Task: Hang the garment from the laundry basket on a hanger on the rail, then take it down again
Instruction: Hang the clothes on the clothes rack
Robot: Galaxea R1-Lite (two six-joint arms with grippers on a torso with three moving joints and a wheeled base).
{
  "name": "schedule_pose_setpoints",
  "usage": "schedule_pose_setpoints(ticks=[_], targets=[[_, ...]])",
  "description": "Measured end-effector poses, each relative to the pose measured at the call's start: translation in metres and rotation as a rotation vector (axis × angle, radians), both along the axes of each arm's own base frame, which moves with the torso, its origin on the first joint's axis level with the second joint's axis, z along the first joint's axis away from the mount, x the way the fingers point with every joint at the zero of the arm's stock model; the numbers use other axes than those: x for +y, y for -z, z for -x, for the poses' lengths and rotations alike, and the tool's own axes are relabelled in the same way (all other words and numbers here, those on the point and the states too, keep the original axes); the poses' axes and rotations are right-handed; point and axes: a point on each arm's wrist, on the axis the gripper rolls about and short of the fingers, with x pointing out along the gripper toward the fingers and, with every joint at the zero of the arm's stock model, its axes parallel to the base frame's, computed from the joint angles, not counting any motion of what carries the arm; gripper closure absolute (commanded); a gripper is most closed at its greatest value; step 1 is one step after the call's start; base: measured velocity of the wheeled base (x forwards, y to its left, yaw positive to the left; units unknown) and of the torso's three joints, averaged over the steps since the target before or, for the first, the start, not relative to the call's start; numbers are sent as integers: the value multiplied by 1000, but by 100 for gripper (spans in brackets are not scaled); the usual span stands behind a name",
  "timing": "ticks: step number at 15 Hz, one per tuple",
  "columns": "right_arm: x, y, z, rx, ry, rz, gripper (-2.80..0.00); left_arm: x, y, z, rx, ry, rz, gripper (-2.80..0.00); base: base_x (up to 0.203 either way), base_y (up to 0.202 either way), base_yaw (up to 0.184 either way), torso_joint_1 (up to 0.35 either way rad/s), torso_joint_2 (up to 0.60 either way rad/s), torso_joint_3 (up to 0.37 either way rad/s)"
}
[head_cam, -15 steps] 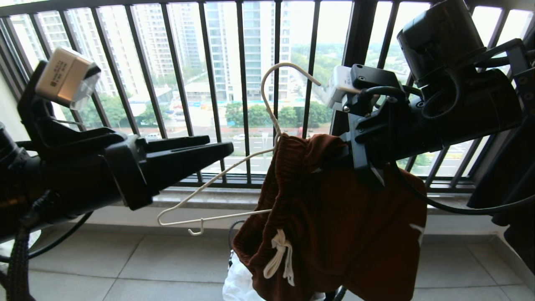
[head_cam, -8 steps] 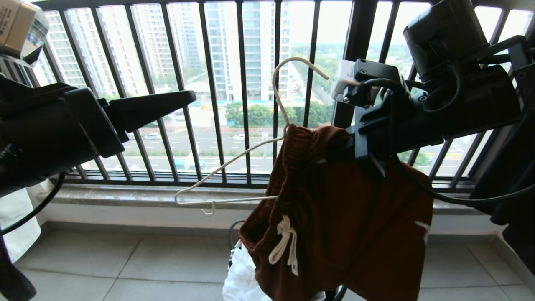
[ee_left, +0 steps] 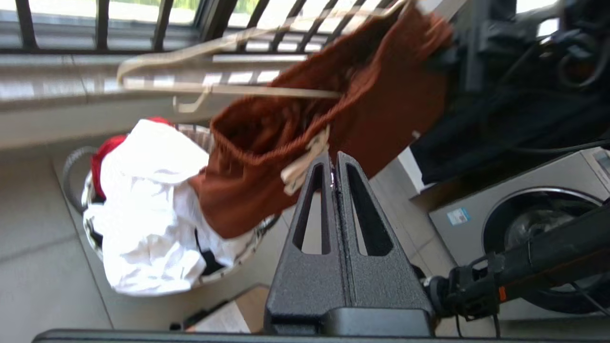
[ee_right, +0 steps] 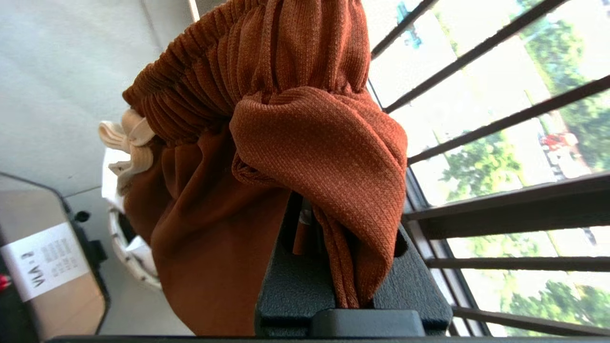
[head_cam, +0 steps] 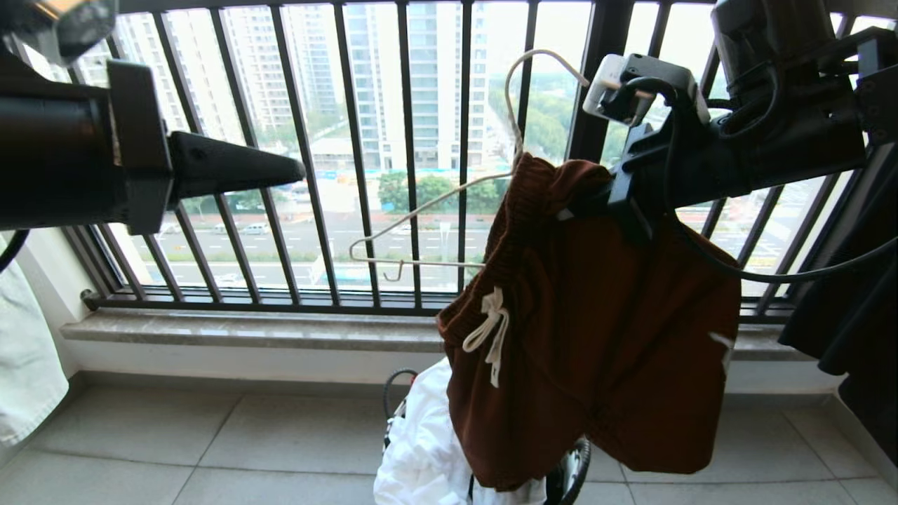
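The garment (head_cam: 596, 337), rust-brown shorts with a white drawstring, hangs in front of the balcony bars. My right gripper (head_cam: 596, 207) is shut on a fold of its fabric by the waistband (ee_right: 310, 143). The cream-white hanger (head_cam: 435, 203) is threaded into the waistband; its hook stands above the shorts and one arm sticks out to the left (ee_left: 214, 88). My left gripper (head_cam: 298, 168) is at the upper left, shut and empty (ee_left: 335, 159), apart from the hanger. Below the shorts stands the laundry basket (head_cam: 390, 386) (ee_left: 69, 166). The rail is out of view.
The black balcony railing (head_cam: 351, 140) and a stone sill (head_cam: 245, 330) run across the back. White and red clothes (ee_left: 143, 214) fill the basket. A pale garment (head_cam: 21, 365) hangs at the left edge, a black one (head_cam: 856, 315) at the right. A washing machine (ee_left: 524, 200) is nearby.
My left gripper has closed from open and swung up and to the left, away from the hanger. My right gripper has carried the shorts and hanger upward and to the right.
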Motion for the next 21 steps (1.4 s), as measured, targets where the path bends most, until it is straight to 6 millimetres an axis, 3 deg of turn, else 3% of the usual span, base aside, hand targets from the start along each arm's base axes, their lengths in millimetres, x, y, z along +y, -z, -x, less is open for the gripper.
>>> schedule_pose_setpoints(ticks=[6,11,12,21], targets=[[-9,-17,-5,-53,45,-44,0,-37,46,-62,335,8,-65,0,0,0,0,0,0,0],[-7,-22,0,-68,31,-52,0,-53,86,-90,298,8,6,0,0,0,0,0,0,0],[-7,-22,1,-71,30,-54,0,-56,89,-94,270,7,41,-280,0,0,0,0,0,0],[-6,-29,11,-87,14,-61,0,-70,122,-119,336,-22,32,-280,0,0,0,0,0,0]])
